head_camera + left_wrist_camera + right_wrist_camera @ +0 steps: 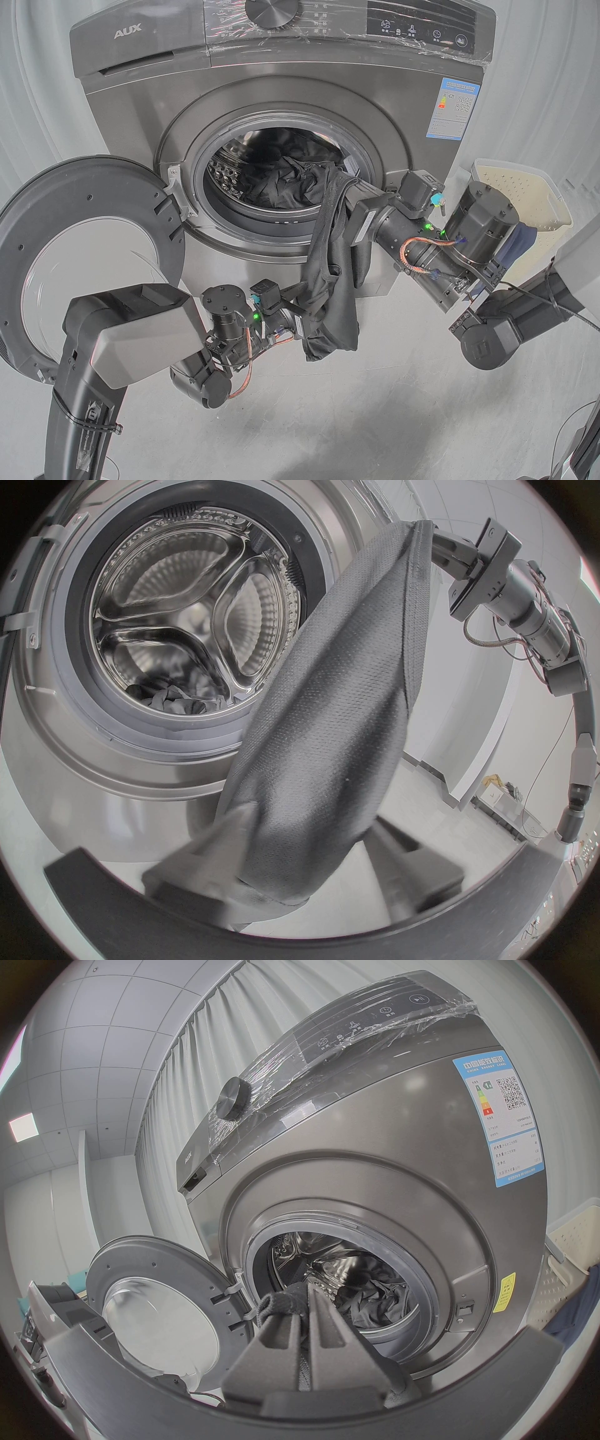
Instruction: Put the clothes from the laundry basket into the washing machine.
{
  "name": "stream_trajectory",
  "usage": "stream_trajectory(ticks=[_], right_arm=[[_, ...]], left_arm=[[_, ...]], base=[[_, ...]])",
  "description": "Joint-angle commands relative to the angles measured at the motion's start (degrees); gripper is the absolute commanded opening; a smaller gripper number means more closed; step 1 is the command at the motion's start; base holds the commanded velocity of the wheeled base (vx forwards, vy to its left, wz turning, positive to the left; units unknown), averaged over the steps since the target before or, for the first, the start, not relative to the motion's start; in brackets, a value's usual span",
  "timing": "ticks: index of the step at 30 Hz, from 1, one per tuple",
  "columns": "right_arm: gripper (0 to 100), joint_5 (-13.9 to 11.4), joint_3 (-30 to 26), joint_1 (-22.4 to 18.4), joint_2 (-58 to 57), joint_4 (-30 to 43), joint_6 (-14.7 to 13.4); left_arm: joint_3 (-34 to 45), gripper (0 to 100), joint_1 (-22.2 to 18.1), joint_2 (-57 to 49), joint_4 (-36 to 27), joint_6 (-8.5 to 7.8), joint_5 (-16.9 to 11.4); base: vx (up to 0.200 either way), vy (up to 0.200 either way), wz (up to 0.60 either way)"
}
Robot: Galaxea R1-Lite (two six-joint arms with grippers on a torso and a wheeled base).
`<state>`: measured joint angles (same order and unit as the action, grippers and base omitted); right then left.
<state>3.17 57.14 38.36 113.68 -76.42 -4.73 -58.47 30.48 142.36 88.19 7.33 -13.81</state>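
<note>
While the right fingers (340,1350) pinch the top of a long dark grey knit garment (331,269) at the mouth of the grey front-loading washing machine (387,119), we see the left fingers (412,867) spread apart lower down, its hanging end between them. Black clothes (281,178) lie in the drum (187,586); a cream perforated laundry basket (537,194) stands alongside.

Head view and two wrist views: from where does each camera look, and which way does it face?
Head view: from the robot's head, down at the washing machine; left gripper and right gripper show.
Left wrist view: low, up into the drum; left gripper shows.
Right wrist view: before the machine, towards the drum; right gripper shows.
All three share the dark garment.
</note>
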Motion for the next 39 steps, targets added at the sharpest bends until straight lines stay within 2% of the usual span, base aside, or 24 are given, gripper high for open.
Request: stream_trajectory(ticks=[1,6,8,12,16,22,23,25,27,32,35,39], right_arm=[[0,0.0,-0.2,0.0,-0.1,0.0,0.0],[0,0.0,-0.6,-0.7,-0.3,-0.1,-0.2],[0,0.0,-2.8,-1.5,-1.0,-1.4,-0.3],[0,-0.1,-6.9,-3.8,-2.1,-3.7,-0.5],[0,-0.4,-11.8,-5.7,-5.5,-5.0,-0.7],[0,-0.3,-17.8,-5.2,-10.0,-6.5,-2.5],[0,-0.3,-18.3,-5.2,-10.4,-6.8,-2.5],[0,-0.3,-18.7,-5.7,-10.5,-7.2,-2.5],[0,-0.3,-19.4,-5.8,-10.6,-7.3,-2.5],[0,-0.3,-20.9,-6.5,-10.6,-8.7,-2.3],[0,-0.3,-20.8,-6.6,-11.8,-8.7,-2.0],[0,-0.3,-20.8,-6.1,-13.8,-8.7,-1.9]], left_arm=[[-0.4,0,0.2,-0.1,0.1,0.14,0.0],[-0.1,0,0.3,-1.3,0.2,0.58,0.0],[3.2,0,0.1,-6.2,0.3,1.02,0.0],[12.1,0,-1.0,-15.5,0.3,0.85,0.0],[23.7,0,-4.6,-25.7,0.3,0.85,-0.1],[34.6,0,-9.3,-37.5,0.3,1.37,-0.1],[35.4,0,-9.6,-39.0,0.3,1.99,-0.1],[35.5,0,-9.8,-41.8,0.3,4.8,-0.3],[34.9,0,-10.0,-43.0,0.3,6.21,-0.1],[32.5,0,-12.4,-45.9,0.3,7.09,-0.5],[31.7,0,-12.5,-46.8,0.3,8.58,-0.5],[30.4,0,-12.3,-48.4,0.3,8.85,-0.3]], base=[[0.0,0.0,0.0],[0.0,0.0,0.0],[0.0,0.0,0.0],[0.0,0.0,0.0],[0.0,0.0,0.0],[0.0,0.0,0.0],[0.0,0.0,0.0],[0.0,0.0,0.0],[0.0,0.0,0.0],[0.0,0.0,0.0],[0.0,0.0,0.0],[0.0,0.0,0.0]])
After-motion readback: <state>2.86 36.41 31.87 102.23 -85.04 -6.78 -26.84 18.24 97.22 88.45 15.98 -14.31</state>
